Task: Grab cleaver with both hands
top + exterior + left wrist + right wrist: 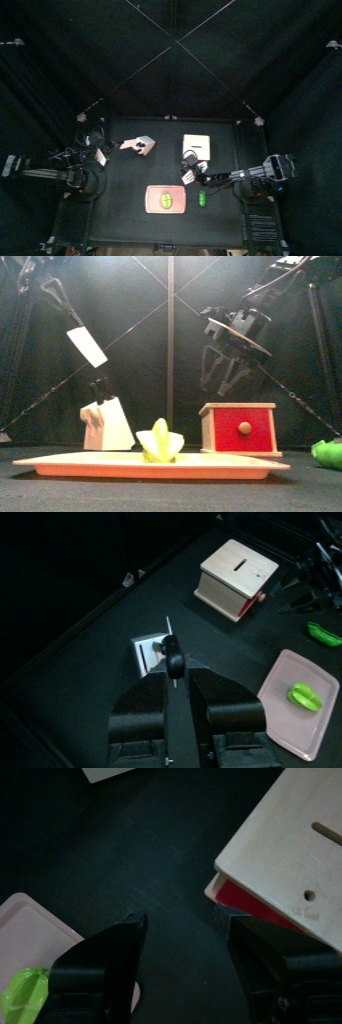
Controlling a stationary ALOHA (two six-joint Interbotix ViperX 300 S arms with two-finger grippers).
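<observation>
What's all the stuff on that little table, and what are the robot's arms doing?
Cleaver: one, white blade, black handle, held in the air above the knife block.
Knife block: one, pale wood, table's left.
Box: one, pale wood with red drawer front, table's right.
Tray: one, pink, front centre.
Yellow-green item: one, on the tray.
Green item: one, right of the tray.
Left gripper: closed on the cleaver.
Right gripper: open, in front of the box.

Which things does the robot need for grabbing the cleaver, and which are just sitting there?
For the job:
cleaver
left end effector, holding it
right end effector, open

Just lying about:
knife block
red box
pink board
yellow-green vegetable on the board
green thing beside the board
</observation>
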